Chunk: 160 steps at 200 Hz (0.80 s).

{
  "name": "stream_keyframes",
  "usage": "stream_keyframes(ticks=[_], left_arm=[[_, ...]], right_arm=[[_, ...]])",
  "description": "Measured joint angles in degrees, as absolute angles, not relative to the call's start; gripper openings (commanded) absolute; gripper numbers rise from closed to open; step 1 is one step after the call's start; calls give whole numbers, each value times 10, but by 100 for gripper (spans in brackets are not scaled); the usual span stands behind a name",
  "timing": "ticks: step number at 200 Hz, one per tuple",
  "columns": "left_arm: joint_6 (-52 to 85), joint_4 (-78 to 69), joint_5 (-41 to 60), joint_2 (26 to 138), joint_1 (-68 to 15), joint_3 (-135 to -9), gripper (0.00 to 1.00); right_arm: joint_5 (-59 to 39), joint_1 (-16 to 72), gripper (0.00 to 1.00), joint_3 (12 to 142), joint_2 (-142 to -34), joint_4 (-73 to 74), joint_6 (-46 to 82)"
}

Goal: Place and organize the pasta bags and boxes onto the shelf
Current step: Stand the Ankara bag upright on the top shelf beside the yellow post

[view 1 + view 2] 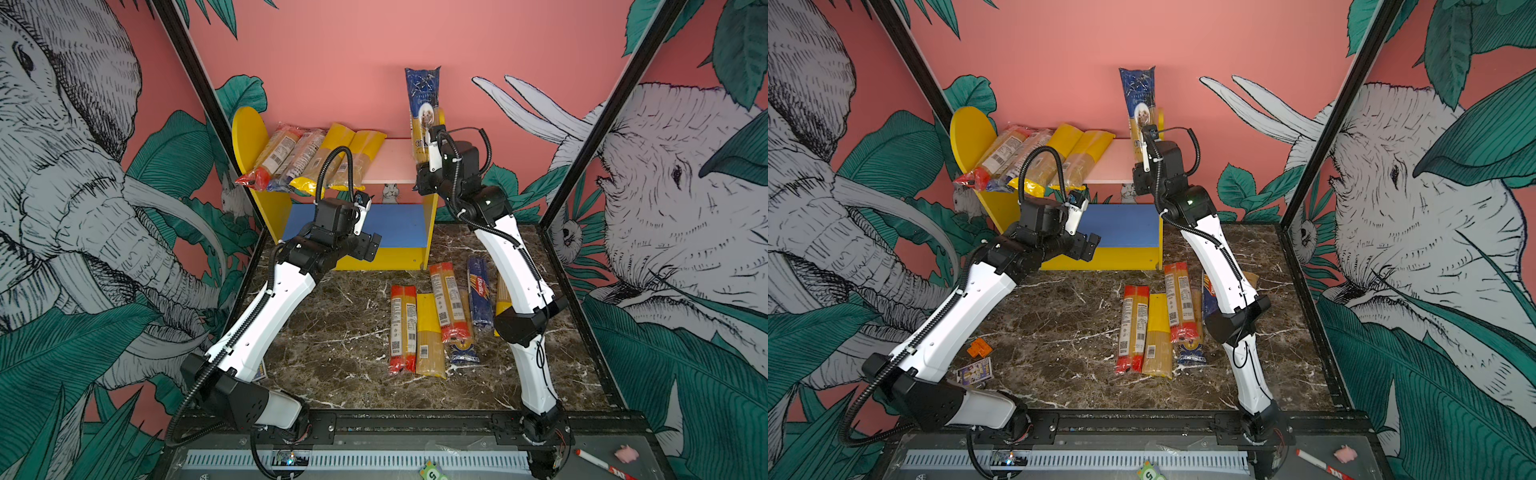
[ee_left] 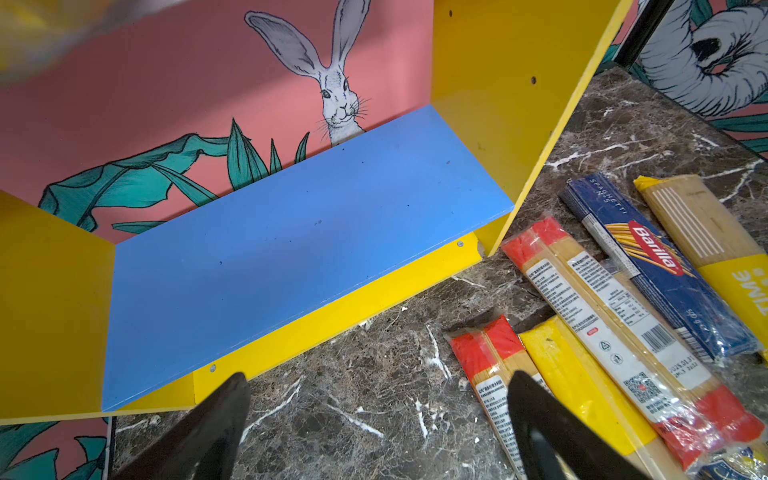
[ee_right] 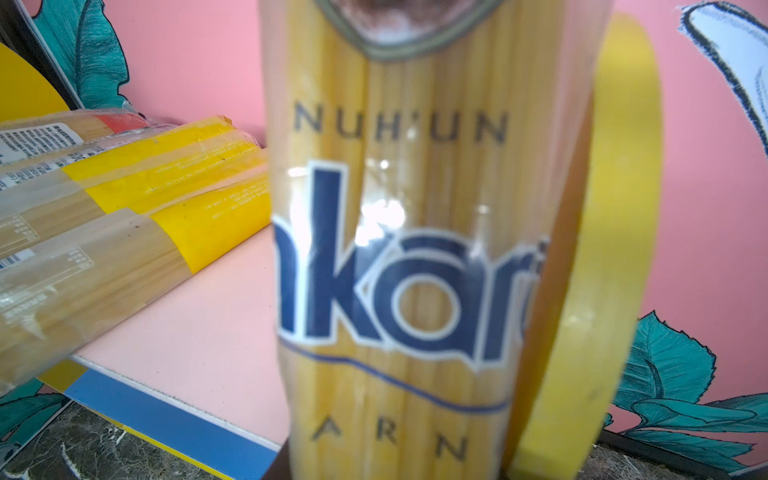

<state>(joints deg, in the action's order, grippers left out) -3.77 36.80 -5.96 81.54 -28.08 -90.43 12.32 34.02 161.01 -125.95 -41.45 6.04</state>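
Two black fingers (image 2: 216, 419) of the left gripper (image 2: 378, 376) are seen spread wide with nothing between them. It is held above the marble table (image 2: 332, 415), just in front of the blue lower board (image 2: 291, 249) of the shelf (image 1: 249, 133). The right gripper (image 1: 420, 174) is raised at the three o'clock end of the pale pink upper board (image 1: 392, 162), against the lower part of an upright blue-topped bag (image 1: 424, 104). Its fingers are hidden, so whether the bag is clenched or let go cannot be told. In the right wrist view this bag (image 3: 415, 249) is seen close up and blurred, just beside the yellow side panel (image 3: 615, 208). Toward nine o'clock on the same board, four packs (image 1: 299, 158) are laid side by side at a slant, their near ends overhanging the front edge. The shelf itself is set at the twelve o'clock edge of the table in both top views. On the table, toward four o'clock of the shelf, a loose cluster is laid lengthwise: red-ended packs (image 1: 402, 328), a yellow-ended pack (image 1: 428, 332) and a dark blue Barilla box (image 1: 480, 291), the last partly covered by the right arm.
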Motion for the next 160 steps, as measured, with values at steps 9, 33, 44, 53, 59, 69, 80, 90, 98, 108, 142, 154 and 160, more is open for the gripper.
stream_keyframes(ticks=[9,33,44,53,59,69,80,90,98,108,142,154,160], left_arm=[[-36,368,-58,816,-281,-905,97],[-34,369,-56,816,-279,-907,97],[-34,369,-55,816,-278,-907,97],[-34,369,-55,816,-277,-907,97],[-34,369,-55,816,-277,-907,97],[-34,369,-56,816,-276,-907,97],[-34,370,-56,815,-273,-907,97],[-34,370,-56,815,-271,-907,97],[-32,370,-56,815,-269,-907,97],[-31,370,-55,814,-267,-907,97],[-23,379,-53,814,-264,-909,97],[-20,386,-50,814,-262,-916,97],[-18,389,-49,814,-262,-920,97]], right_arm=[[120,340,49,1610,-1260,-415,62],[109,342,66,1610,-1260,-406,69],[108,344,70,1610,-1260,-394,72],[105,345,70,1611,-1260,-378,74],[105,346,71,1612,-1260,-373,76],[106,346,71,1612,-1260,-367,78],[108,346,71,1612,-1260,-364,82],[109,346,71,1612,-1260,-363,84],[109,346,71,1612,-1260,-363,86],[109,346,71,1612,-1260,-362,86],[109,346,73,1610,-1258,-363,88],[108,346,73,1599,-1251,-364,91],[107,346,73,1591,-1245,-367,95]])
